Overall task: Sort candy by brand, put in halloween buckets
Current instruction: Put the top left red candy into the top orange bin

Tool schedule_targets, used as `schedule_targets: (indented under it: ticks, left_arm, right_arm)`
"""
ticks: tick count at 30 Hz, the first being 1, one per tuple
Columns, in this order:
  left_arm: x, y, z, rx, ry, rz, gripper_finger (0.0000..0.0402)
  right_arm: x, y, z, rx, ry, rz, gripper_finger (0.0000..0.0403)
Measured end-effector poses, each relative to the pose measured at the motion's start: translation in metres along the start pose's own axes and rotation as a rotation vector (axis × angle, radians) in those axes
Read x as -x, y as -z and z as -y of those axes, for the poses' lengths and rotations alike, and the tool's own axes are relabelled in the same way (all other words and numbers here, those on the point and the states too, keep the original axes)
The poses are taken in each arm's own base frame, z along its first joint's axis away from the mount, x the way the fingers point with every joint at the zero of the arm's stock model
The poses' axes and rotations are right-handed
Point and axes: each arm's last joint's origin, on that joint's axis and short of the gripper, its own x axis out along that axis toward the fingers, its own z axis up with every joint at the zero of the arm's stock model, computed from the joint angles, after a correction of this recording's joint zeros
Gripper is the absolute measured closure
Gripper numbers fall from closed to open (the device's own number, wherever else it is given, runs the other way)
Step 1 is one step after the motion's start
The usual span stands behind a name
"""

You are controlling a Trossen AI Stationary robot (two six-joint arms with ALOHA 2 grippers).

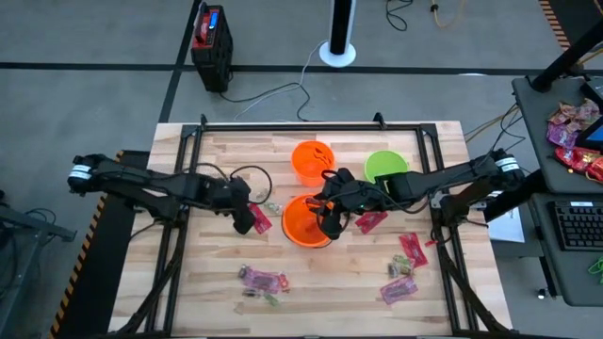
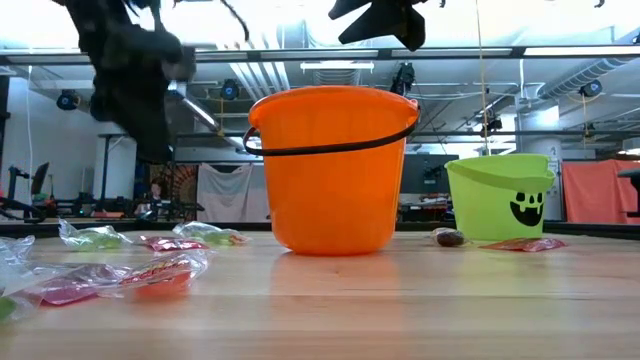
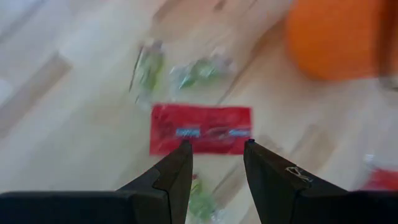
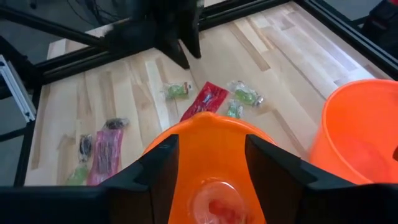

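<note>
Risk note: two arms crowded at the near orange bucket

You had the right gripper (image 1: 329, 218) poised over the near orange bucket (image 1: 303, 224), fingers released and empty, a piece already lying inside; a low pass could have clipped the rim and tipped it into the far orange bucket (image 1: 311, 160) or the green bucket (image 1: 384, 166) at far right. Your left gripper (image 3: 216, 163) hovered just left, fingers spread, above the red packet (image 3: 200, 129); a flat wrapper may slide rather than lift, and closing wide might snag the green pieces (image 3: 198, 72) beside it. Loose candy (image 1: 263, 280) lay near.
</note>
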Motion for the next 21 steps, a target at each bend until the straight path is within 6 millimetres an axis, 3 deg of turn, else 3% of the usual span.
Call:
schedule_targets:
  ticks: [5, 11, 16, 21]
  left_arm:
    - [-0.029, 0.002, -0.006, 0.007, -0.071, -0.112, 0.024]
    - [-0.053, -0.001, -0.014, -0.1, -0.132, -0.169, 0.0184]
    - [-0.073, -0.01, -0.023, -0.091, -0.049, -0.207, 0.0177]
    - [-0.087, -0.01, -0.034, -0.043, -0.077, -0.233, 0.018]
  right_arm:
    - [0.0, 0.0, 0.0, 0.0, 0.002, 0.001, 0.0225]
    - [0.0, 0.0, 0.0, -0.016, 0.002, 0.0, 0.0223]
    - [0.0, 0.0, 0.0, -0.045, 0.001, -0.002, 0.0222]
    - [0.0, 0.001, 0.0, -0.064, 0.002, -0.004, 0.0224]
